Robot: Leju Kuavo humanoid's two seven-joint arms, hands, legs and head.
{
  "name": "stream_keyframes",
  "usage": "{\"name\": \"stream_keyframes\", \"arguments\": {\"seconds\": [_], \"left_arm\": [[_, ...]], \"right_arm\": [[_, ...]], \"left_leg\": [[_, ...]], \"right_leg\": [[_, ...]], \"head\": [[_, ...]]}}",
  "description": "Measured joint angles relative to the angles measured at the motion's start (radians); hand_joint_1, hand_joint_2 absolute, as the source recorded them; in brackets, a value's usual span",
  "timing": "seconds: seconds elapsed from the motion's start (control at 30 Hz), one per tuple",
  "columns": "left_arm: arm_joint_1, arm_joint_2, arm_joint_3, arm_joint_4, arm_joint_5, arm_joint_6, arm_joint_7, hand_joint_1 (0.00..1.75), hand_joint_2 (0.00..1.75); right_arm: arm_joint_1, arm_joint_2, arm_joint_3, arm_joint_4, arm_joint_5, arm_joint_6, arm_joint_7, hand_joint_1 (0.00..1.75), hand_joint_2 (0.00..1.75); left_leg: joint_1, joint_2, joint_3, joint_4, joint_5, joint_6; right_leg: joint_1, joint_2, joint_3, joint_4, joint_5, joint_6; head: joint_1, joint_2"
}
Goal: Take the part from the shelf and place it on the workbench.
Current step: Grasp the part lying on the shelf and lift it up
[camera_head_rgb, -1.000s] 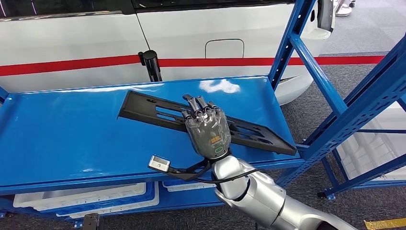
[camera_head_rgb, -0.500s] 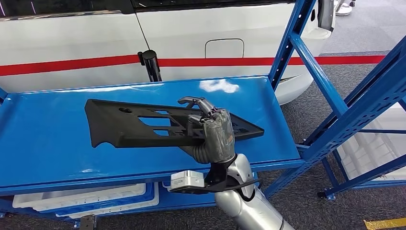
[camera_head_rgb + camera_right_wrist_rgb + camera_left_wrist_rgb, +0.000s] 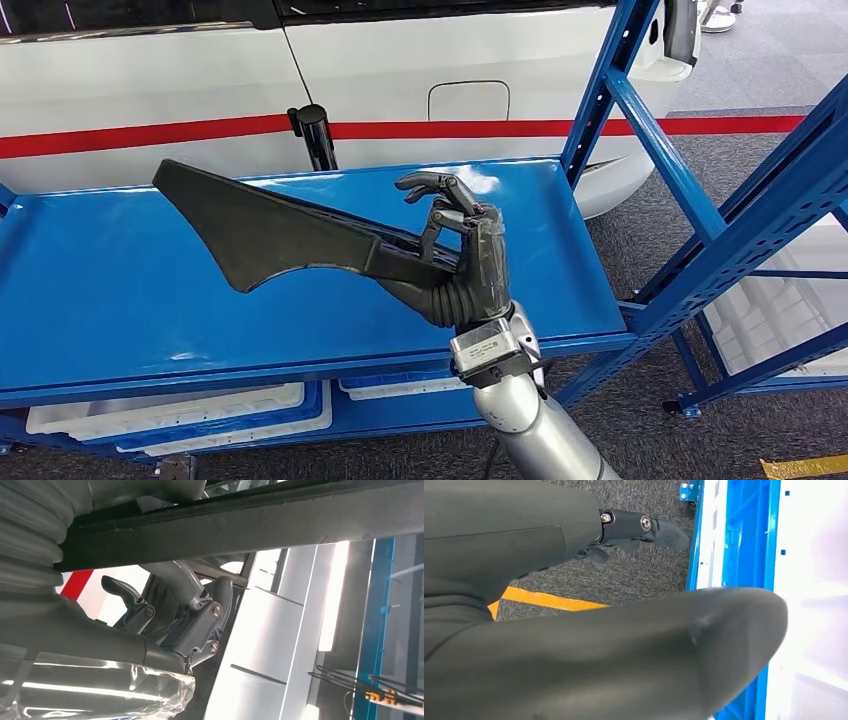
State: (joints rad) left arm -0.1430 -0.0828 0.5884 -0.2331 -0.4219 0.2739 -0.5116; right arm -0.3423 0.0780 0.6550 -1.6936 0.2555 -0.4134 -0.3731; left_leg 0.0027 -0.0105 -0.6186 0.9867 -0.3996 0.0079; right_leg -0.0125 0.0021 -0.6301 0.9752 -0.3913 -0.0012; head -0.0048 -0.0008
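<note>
Black part [image 3: 270,235] in right hand [image 3: 465,270], above blue shelf [image 3: 100,290].

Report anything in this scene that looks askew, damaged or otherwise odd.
One thing stands out: the black part is tilted on edge above the blue shelf, gripped by the right hand near its middle, so its ends jut out unsupported. No damage or spill is visible.

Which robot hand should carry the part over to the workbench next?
Right. The right robot hand already grips the black part, raised and tilted above the blue shelf. The left robot hand hangs by the floor, holding nothing.
</note>
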Motion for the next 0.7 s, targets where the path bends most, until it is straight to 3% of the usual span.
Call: {"name": "stream_keyframes", "arguments": {"seconds": [0.2,0.33,0.7], "left_arm": [[0.000,-0.001,0.002,0.000,0.000,0.000,0.000,0.00,0.00],[0.001,-0.001,0.006,0.000,-0.001,-0.008,-0.006,0.00,1.75],[0.001,-0.001,0.008,0.000,-0.015,-0.019,-0.017,0.00,1.75]], "right_arm": [[0.000,0.002,-0.005,-0.004,-0.043,0.022,-0.009,1.75,1.75],[-0.002,0.008,-0.016,-0.004,-0.138,0.068,-0.033,1.75,1.75],[-0.025,0.017,-0.027,0.002,-0.193,0.130,-0.042,1.75,1.75]], "left_leg": [[0.000,0.000,0.000,0.000,0.000,0.000],[0.000,0.000,0.000,0.000,0.000,0.000],[0.000,0.000,0.000,0.000,0.000,0.000]], "right_leg": [[0.000,0.000,0.000,0.000,0.000,0.000],[0.000,0.000,0.000,0.000,0.000,0.000],[0.000,0.000,0.000,0.000,0.000,0.000]], "head": [[0.000,0.000],[0.000,0.000],[0.000,0.000]]}}
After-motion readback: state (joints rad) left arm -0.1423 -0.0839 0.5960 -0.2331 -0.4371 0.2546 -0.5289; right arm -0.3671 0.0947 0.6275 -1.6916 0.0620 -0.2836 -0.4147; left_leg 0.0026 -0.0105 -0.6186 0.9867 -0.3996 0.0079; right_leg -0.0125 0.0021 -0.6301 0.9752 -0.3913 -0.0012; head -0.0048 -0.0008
